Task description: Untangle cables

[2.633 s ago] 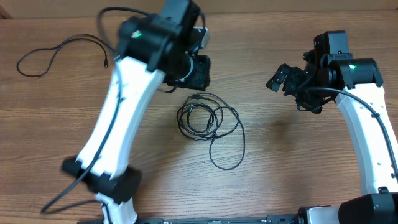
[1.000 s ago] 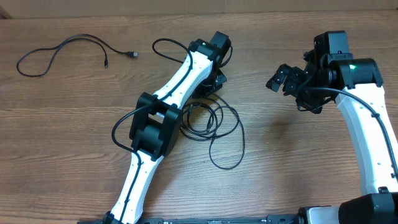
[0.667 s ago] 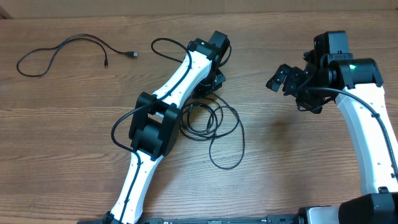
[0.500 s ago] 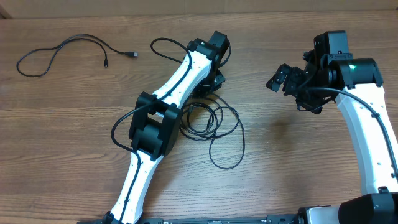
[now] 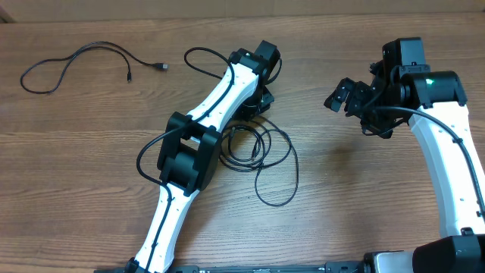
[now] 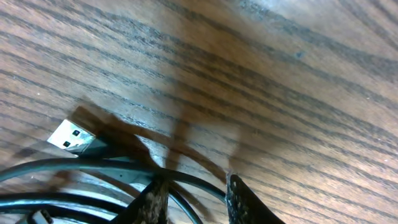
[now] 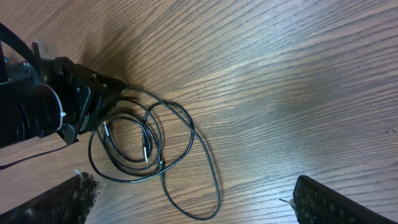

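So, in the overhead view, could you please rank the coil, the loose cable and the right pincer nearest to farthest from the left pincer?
1. Coil: at its tips, centre.
2. Right pincer: off to the right.
3. Loose cable: far left corner.

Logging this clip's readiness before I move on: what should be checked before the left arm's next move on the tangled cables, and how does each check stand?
1. The left gripper is down at the coiled thin black cables: ok.
2. Its fingertips stand apart, with a strand crossing at them: ok.
3. That strand touches a finger: cannot tell.
4. The silvery USB plug lies outside the fingers: ok.
5. The right gripper is open, off to the side of the coil: ok.
6. The loose black cable at the far left lies apart from the coil: ok.
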Controlling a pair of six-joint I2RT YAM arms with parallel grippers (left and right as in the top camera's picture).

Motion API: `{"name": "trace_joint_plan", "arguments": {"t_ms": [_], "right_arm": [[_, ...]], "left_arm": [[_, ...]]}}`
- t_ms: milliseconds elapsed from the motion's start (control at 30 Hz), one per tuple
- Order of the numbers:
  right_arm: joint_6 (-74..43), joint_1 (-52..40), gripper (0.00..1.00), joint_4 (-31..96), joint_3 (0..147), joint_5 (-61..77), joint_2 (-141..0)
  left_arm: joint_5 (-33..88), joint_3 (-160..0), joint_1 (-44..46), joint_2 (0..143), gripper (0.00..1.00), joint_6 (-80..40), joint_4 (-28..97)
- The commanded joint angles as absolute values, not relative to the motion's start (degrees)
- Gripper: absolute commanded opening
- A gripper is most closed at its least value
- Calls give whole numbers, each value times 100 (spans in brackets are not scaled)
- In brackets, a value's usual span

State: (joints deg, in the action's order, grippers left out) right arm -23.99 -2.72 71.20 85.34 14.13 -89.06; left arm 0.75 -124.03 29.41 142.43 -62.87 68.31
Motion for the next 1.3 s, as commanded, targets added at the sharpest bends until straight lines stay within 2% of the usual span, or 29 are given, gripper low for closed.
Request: {"name": "trace_joint_plan", "arguments": {"t_ms": [0,67,167,200,300,367,400,433,667,700,767,800,867,1067,1267], "right_arm": [[-2421,-255,100,7102,8549,1354,-8908],[-2421,-255,100,7102,8549,1354,-8908],[-2421,-255,100,7102,8549,1354,-8908],[-2421,-255,100,7102,8549,1354,-8908],[-2421,-255,100,7102,8549,1354,-8908],[-2421,-255,100,7102,8549,1354,-8908],[-2421,-255,100,7102,8549,1354,-8908],[-2421,-255,100,7102,8549,1354,-8908],[-2421,-255,100,7102,8549,1354,-8908],[-2421,-255,100,7102,8549,1352,-8908],[-2421,-255,100,7102,8549,1352,-8908],[-2421,-255,100,7102,8549,1352,-8908],[-2421,-255,100,7102,8549,1354,-8908],[-2421,-255,100,7102,8549,1354,-8908],[-2421,-255,100,7102,8549,1354,-8908]], "left_arm": [[-45,-12283,3004,14315,27,-6326,6851],[-47,-12272,3004,14315,21,-6324,6827],[-47,-12272,3004,14315,6,-6318,6810],[-45,-12272,3004,14315,4,-6320,6810],[-40,-12272,2974,14315,6,-6230,6829],[-40,-12272,2945,14315,13,-6193,6895],[-40,-12272,2932,14315,31,-6123,6910],[-43,-12272,2928,14315,34,-6088,6923],[-45,-12018,2952,14315,33,-5979,6785],[-45,-11931,2961,14315,23,-5977,6740],[-47,-11926,2961,14315,19,-5977,6742],[-40,-11926,2958,14315,11,-5977,6742],[-43,-11928,2954,14315,4,-5966,6744],[617,-12396,2770,13992,4,-4971,6796],[1964,-13176,2486,12547,4,-4064,6812]]}}
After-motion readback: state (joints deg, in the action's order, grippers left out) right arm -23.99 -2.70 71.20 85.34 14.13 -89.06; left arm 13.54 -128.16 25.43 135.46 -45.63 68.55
